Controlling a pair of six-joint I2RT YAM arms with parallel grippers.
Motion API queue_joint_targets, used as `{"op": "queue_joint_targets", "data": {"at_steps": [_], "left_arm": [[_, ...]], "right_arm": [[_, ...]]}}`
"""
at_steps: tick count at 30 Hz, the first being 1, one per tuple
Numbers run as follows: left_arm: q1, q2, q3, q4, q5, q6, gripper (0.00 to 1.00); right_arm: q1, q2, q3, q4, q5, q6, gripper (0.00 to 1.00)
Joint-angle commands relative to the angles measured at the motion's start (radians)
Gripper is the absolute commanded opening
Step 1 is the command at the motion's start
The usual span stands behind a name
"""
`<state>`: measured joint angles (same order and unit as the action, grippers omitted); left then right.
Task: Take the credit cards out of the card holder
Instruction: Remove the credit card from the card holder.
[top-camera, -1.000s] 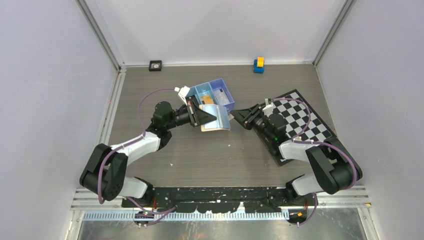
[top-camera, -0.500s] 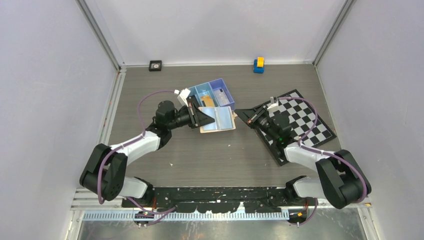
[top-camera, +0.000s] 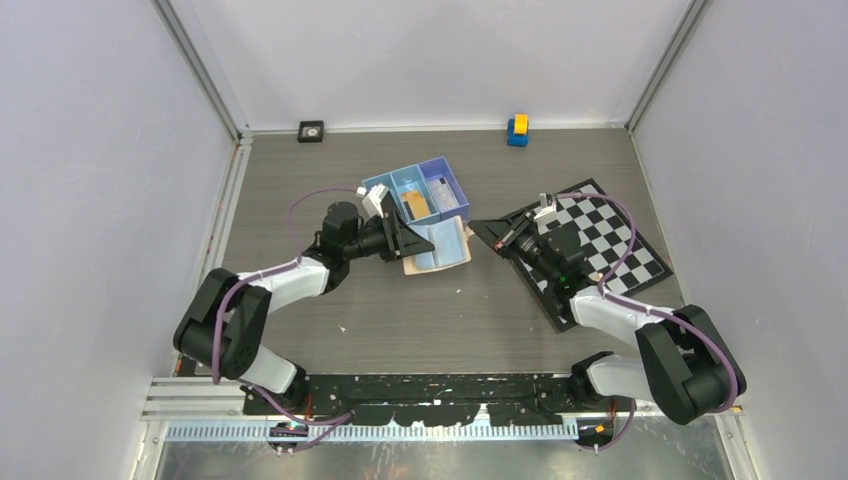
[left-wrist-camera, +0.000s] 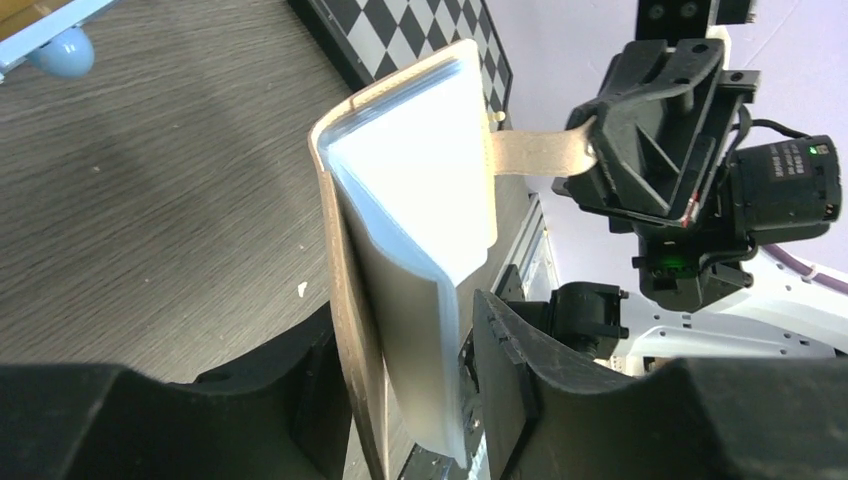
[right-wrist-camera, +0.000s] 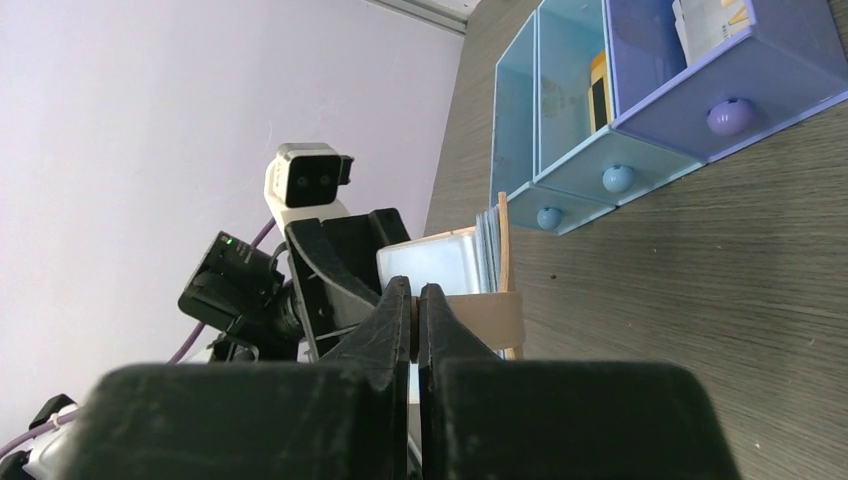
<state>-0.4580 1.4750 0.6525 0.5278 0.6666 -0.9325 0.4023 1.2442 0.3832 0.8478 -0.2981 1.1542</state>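
Note:
The tan card holder (top-camera: 446, 246) hangs well above the table between both grippers, its pale plastic sleeves (left-wrist-camera: 415, 170) fanned open. My left gripper (left-wrist-camera: 405, 335) is open. Its jaws stand either side of the holder's spine end, with a gap showing on the sleeve side. My right gripper (right-wrist-camera: 415, 297) is shut on the holder's snap tab (right-wrist-camera: 492, 318), seen from the other side as a tan strap (left-wrist-camera: 535, 152). No credit cards show inside the sleeves. An orange-tan card (top-camera: 417, 204) and a pale one (top-camera: 446, 196) lie in the blue tray (top-camera: 404, 173).
The blue three-compartment tray (right-wrist-camera: 575, 172) sits just behind the holder. A checkered mat (top-camera: 603, 242) lies under the right arm. A yellow-and-blue block (top-camera: 517, 129) and a small black square (top-camera: 311, 130) rest by the back wall. Walls enclose the table on three sides.
My right gripper shut on the snap tab and drew back a little. My left gripper then let go of the holder and its jaws spread. The holder shifted slightly away from the tray.

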Motion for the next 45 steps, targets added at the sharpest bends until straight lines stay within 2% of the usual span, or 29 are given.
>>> {"op": "queue_joint_targets", "data": {"at_steps": [1, 3, 6, 8, 11, 18, 23, 27, 33, 39, 45], "left_arm": [[-0.004, 0.043, 0.057, 0.014, 0.0, 0.005, 0.45], [-0.004, 0.075, 0.069, -0.012, -0.01, 0.006, 0.4], [-0.003, 0.121, 0.11, -0.131, -0.044, 0.047, 0.18], [-0.004, 0.157, 0.139, -0.214, -0.07, 0.089, 0.08], [-0.004, 0.204, 0.167, -0.298, -0.1, 0.134, 0.0], [-0.028, 0.27, 0.268, -0.515, -0.198, 0.234, 0.0], [-0.042, 0.288, 0.286, -0.572, -0.246, 0.262, 0.0], [-0.049, 0.306, 0.3, -0.599, -0.274, 0.275, 0.0], [-0.054, 0.328, 0.322, -0.632, -0.298, 0.292, 0.0], [-0.057, 0.342, 0.338, -0.654, -0.308, 0.303, 0.0], [-0.061, 0.354, 0.353, -0.672, -0.316, 0.314, 0.0]], "right_arm": [[0.008, -0.026, 0.024, 0.054, -0.008, -0.019, 0.01], [0.01, -0.036, 0.029, 0.011, 0.002, -0.038, 0.01], [0.01, -0.036, 0.052, -0.101, 0.018, -0.089, 0.01], [0.011, -0.021, 0.077, -0.204, 0.039, -0.131, 0.0], [0.012, 0.022, 0.112, -0.337, 0.073, -0.175, 0.01], [0.009, 0.136, 0.234, -0.693, 0.164, -0.308, 0.01], [0.011, 0.245, 0.304, -0.8, 0.195, -0.345, 0.05], [0.015, 0.302, 0.324, -0.831, 0.188, -0.359, 0.15], [0.031, 0.347, 0.329, -0.809, 0.131, -0.369, 0.47], [0.042, 0.442, 0.372, -0.802, 0.05, -0.365, 0.51], [0.072, 0.468, 0.41, -0.841, 0.054, -0.393, 0.44]]}}
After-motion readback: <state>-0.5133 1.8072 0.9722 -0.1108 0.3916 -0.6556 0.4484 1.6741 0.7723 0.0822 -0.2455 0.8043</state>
